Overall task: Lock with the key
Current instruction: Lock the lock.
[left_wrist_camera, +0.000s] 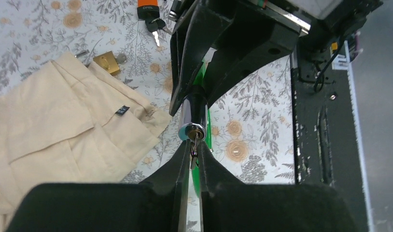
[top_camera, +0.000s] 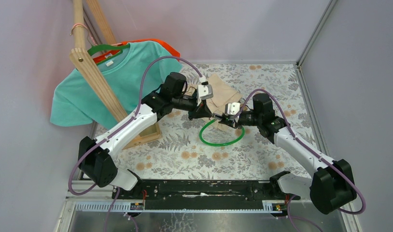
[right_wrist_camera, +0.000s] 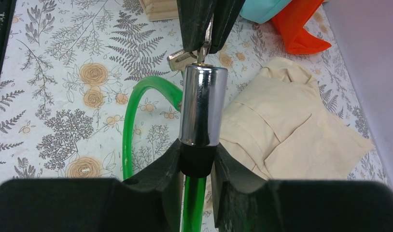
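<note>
A green cable lock [top_camera: 222,143] loops on the floral table, and its chrome cylinder [right_wrist_camera: 200,104] is lifted off the surface. My right gripper [right_wrist_camera: 198,150] is shut on the cylinder's black collar, with the green cable running down between the fingers. The cylinder's keyhole end [left_wrist_camera: 193,129] faces my left gripper [left_wrist_camera: 194,145]. A small key [left_wrist_camera: 193,151] sits in the keyhole, and the left fingers lie close on either side of it. In the right wrist view a second key [right_wrist_camera: 177,59] hangs beside the left fingers [right_wrist_camera: 204,19]. Both grippers meet at mid-table [top_camera: 217,117].
A folded beige cloth [top_camera: 218,92] lies just behind the grippers. A brass padlock [left_wrist_camera: 106,63] and an orange tool with keys [left_wrist_camera: 147,9] lie near it. A teal shirt [top_camera: 117,82] hangs on a wooden stand [top_camera: 103,87] at the left.
</note>
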